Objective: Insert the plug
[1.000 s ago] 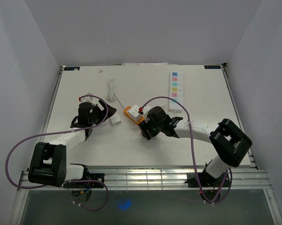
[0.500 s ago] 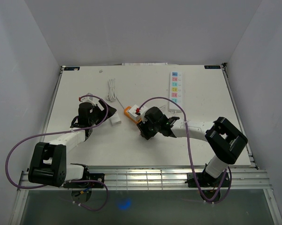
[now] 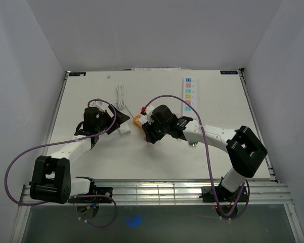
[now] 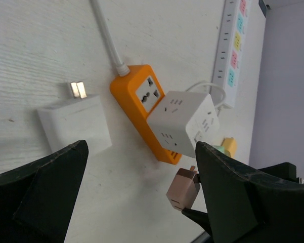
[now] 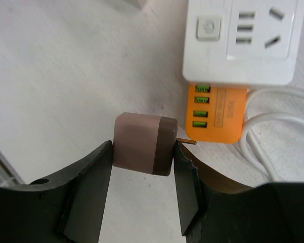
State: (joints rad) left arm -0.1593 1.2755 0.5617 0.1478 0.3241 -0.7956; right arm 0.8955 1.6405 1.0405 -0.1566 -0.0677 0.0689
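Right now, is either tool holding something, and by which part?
The right tool grips the brown plug by its two opposite sides. The left tool is open and holds nothing.

White table [image 3: 222, 116], right end effector [image 3: 150, 136] beside orange power strip [image 3: 138, 120], left end effector [image 3: 121, 120] near white adapter [image 3: 124, 129]

Top camera looks steeply down over the whole table [image 3: 227, 101]; both wrist cameras closely face the same orange socket block [image 4: 134, 101].
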